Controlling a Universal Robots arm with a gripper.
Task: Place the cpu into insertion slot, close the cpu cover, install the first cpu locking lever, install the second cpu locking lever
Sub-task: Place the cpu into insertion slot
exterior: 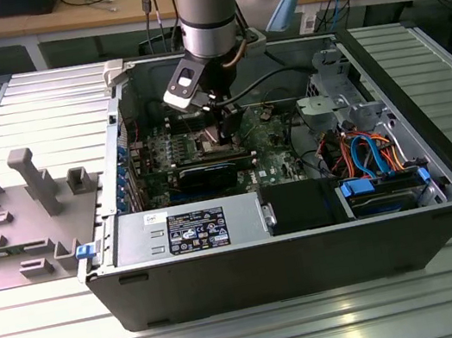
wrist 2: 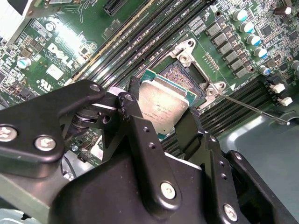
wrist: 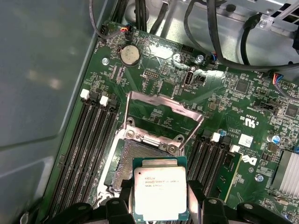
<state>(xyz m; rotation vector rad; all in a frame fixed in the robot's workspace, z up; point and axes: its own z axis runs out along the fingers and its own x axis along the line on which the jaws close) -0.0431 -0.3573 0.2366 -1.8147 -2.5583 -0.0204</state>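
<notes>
My gripper [wrist 2: 161, 114] is shut on the cpu [wrist 2: 163, 108], a flat square chip with a dull silver top. Black fingers [wrist 2: 135, 105] clamp two opposite edges of it. The cpu [wrist: 160, 193] hangs slightly tilted just above and beside the insertion slot [wrist: 135, 161], whose dark pin field lies bare. The cpu cover [wrist: 163, 102], a thin silvery frame, stands flipped open on the slot's far side. A thin wire locking lever [wrist 2: 252, 108] sticks out unlatched beside the insertion slot [wrist 2: 180, 74]. In the exterior view the gripper [exterior: 221, 130] reaches down into the open computer case.
Long black memory slots [wrist: 88, 140] flank the socket on both sides. A black expansion card [exterior: 209, 174], a grey power supply [exterior: 188, 228] and a drive bay with blue and orange cables [exterior: 373, 156] fill the case. A grey parts fixture [exterior: 26, 204] lies at the exterior view's left.
</notes>
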